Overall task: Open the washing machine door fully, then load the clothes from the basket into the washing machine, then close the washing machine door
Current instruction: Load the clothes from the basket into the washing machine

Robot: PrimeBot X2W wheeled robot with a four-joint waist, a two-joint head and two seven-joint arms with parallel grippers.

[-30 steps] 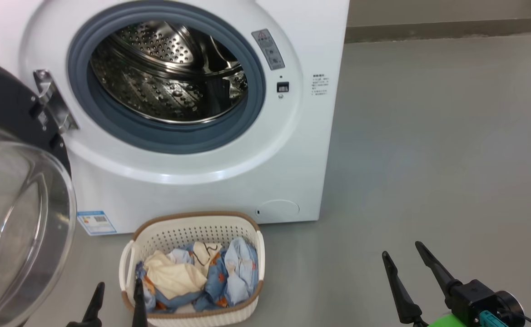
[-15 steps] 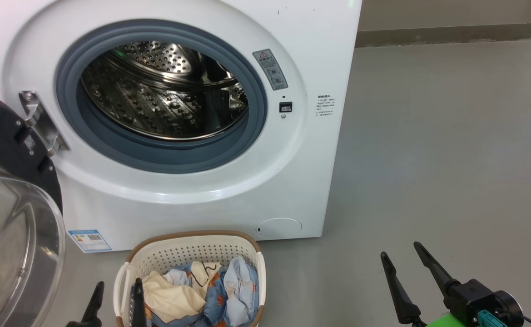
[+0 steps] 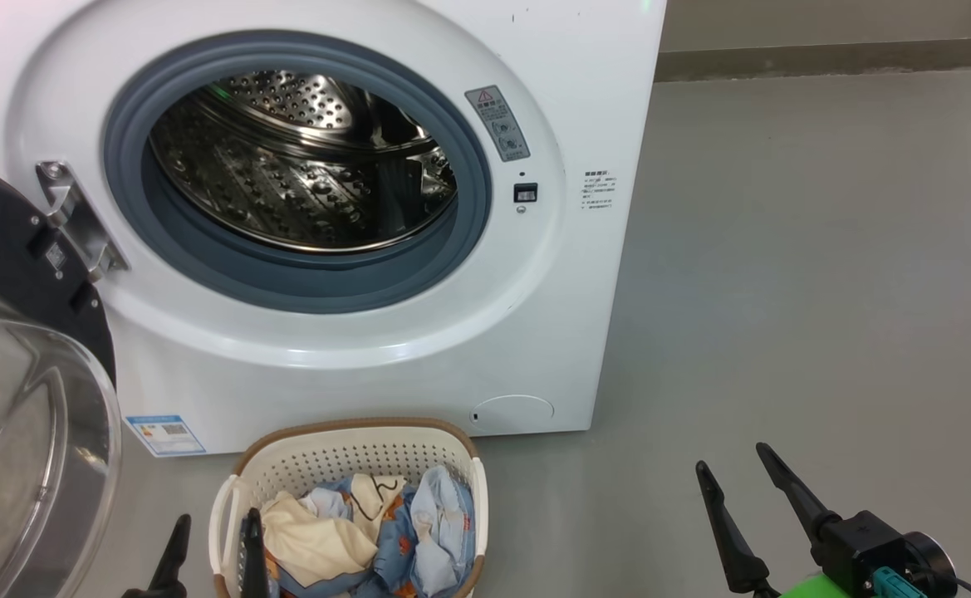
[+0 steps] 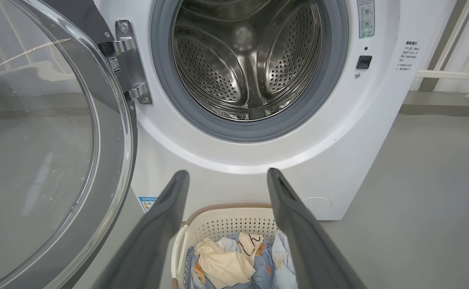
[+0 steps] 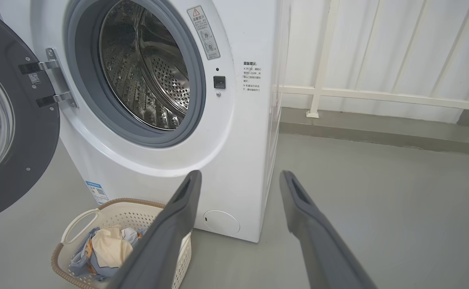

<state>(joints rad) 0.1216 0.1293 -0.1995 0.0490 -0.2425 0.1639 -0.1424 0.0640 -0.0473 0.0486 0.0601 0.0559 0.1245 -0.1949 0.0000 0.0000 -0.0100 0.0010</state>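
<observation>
Washing machine door (image 3: 24,415): swung out wide at the left of the head view, hanging on its hinge (image 3: 78,220), and so leaving the mouth of the washing machine (image 3: 535,332) free and the steel drum (image 3: 302,166) bare for loading. Looks open enough, though hard to judge whether at its full stop. On the floor (image 3: 784,291) just before the machine, below the mouth: the basket (image 3: 352,453), with the clothes (image 3: 369,531) heaped inside, blue printed and cream pieces together. Probably put there to keep the lift into the drum short. At lower left, the left gripper (image 3: 216,522), fingers spread with nothing between, tips at the near left edge of the basket. At lower right, the right gripper (image 3: 734,458), likewise spread and empty, over bare floor, well apart from the basket. In the left wrist view, looking along the two parted fingers, over the basket and towards the drum, with the bundle low between them, not touched, and the door glass close at the left. In the right wrist view, again parted fingers holding nothing, the basket low at the left, partly behind one finger, and a white railing (image 5: 378,96) beyond the machine. By judgement: loading not yet begun, left arm better placed for the first piece.
</observation>
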